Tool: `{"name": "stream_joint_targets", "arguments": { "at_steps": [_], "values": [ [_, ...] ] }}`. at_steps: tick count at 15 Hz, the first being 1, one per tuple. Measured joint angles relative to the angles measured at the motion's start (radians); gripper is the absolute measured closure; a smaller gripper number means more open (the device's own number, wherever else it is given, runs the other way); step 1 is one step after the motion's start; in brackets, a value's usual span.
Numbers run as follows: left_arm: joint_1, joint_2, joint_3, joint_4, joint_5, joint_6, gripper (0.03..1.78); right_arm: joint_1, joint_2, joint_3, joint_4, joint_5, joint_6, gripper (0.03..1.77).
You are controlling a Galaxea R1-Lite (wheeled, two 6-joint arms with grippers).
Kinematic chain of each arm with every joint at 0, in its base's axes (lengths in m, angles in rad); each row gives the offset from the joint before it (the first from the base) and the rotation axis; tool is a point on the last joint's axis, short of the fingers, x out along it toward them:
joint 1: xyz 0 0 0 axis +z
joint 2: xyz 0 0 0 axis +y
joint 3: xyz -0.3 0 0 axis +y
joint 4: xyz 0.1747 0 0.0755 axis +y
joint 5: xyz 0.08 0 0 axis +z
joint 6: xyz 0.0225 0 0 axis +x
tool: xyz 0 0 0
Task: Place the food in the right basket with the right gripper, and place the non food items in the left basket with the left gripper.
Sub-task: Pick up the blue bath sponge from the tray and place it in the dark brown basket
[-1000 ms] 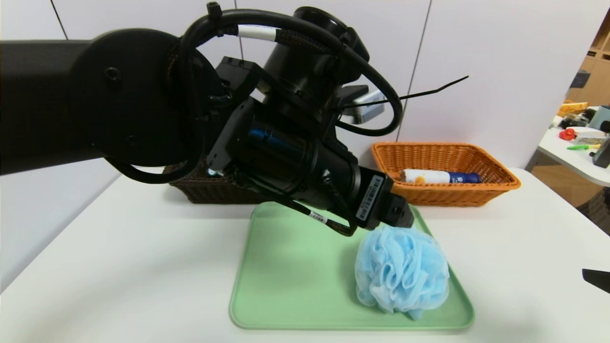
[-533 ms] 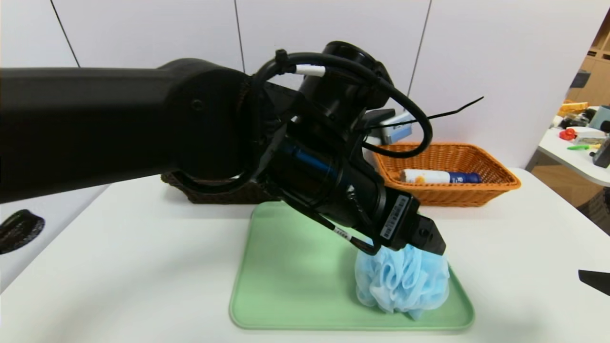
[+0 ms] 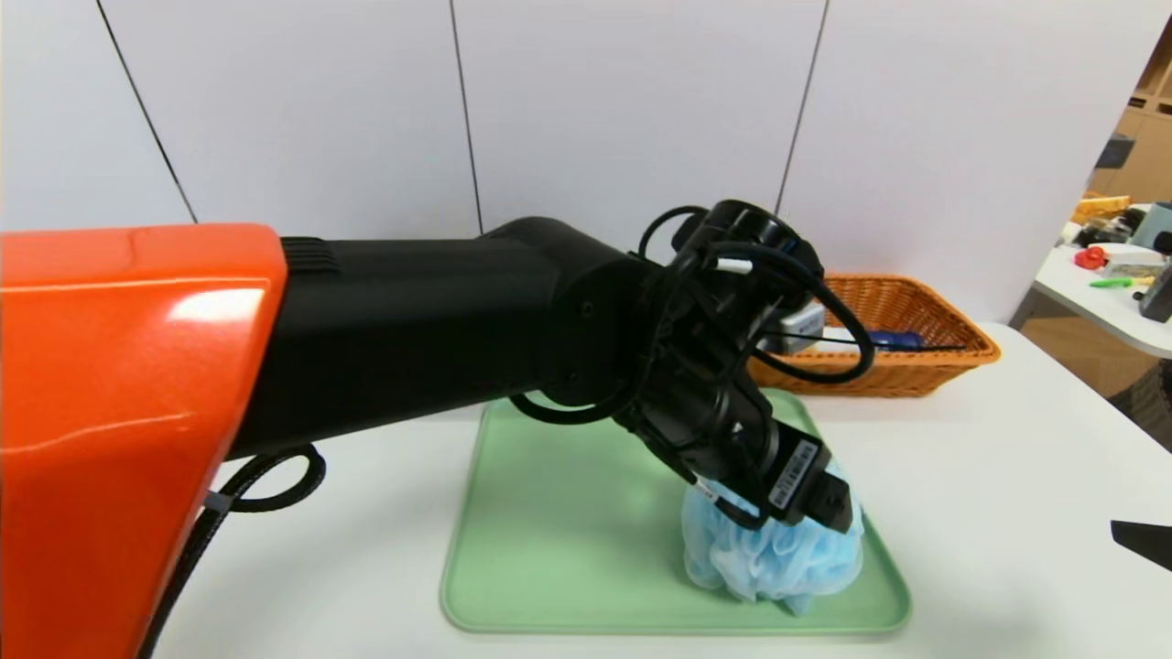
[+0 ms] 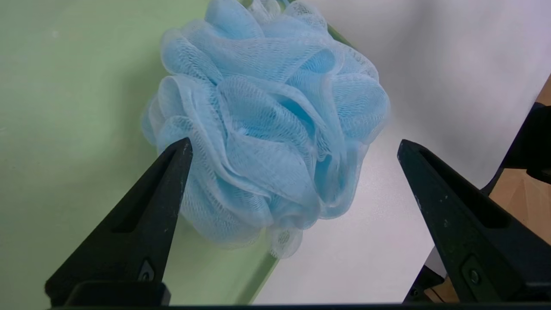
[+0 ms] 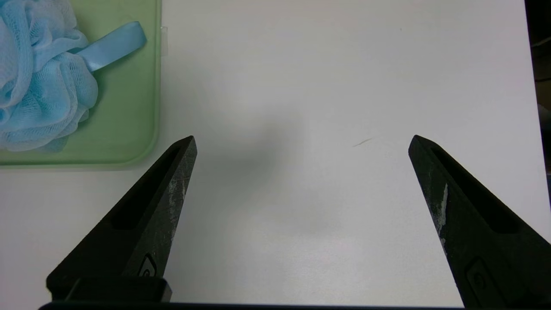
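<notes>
The light-blue mesh pouf [image 3: 778, 563], a non food item, sits on the right end of the green tray [image 3: 568, 513]. My left gripper [image 3: 824, 520] hangs over its top, reaching across from the left. In the left wrist view the left gripper [image 4: 294, 145] is open around the pouf [image 4: 267, 129]: one fingertip [image 4: 183, 148] touches its side, the other stands apart over the white table. The food [image 3: 893, 340] lies in the orange right basket [image 3: 916, 366], partly behind my arm. The left basket is hidden behind the arm. My right gripper [image 5: 301, 140] is open and empty over bare table.
In the right wrist view the pouf's blue ribbon loop [image 5: 112, 43] lies on the tray's corner [image 5: 129, 129]. The right gripper's tip [image 3: 1144, 540] shows at the right edge of the head view. A side table with clutter [image 3: 1117, 265] stands far right.
My left arm has swung forward and down, bringing its open gripper from above the tray onto the top of the pouf. It now covers the dark basket. The right gripper has stayed put.
</notes>
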Motion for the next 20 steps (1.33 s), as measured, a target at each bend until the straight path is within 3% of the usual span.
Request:
{"name": "stream_joint_targets", "arguments": {
  "at_steps": [10, 15, 20],
  "values": [
    [-0.055, 0.111, -0.001, -0.022, 0.084, 0.000, 0.12, 0.001, -0.020, 0.015, 0.000, 0.007, -0.001, 0.10],
    [-0.058, 0.174, -0.001, -0.103, 0.143, -0.007, 0.12, 0.003, -0.030, 0.033, -0.003, 0.010, -0.002, 0.10],
    [-0.057, 0.195, -0.002, -0.109, 0.146, -0.009, 0.12, 0.009, -0.030, 0.036, -0.006, 0.010, -0.004, 0.10]
  ]
}}
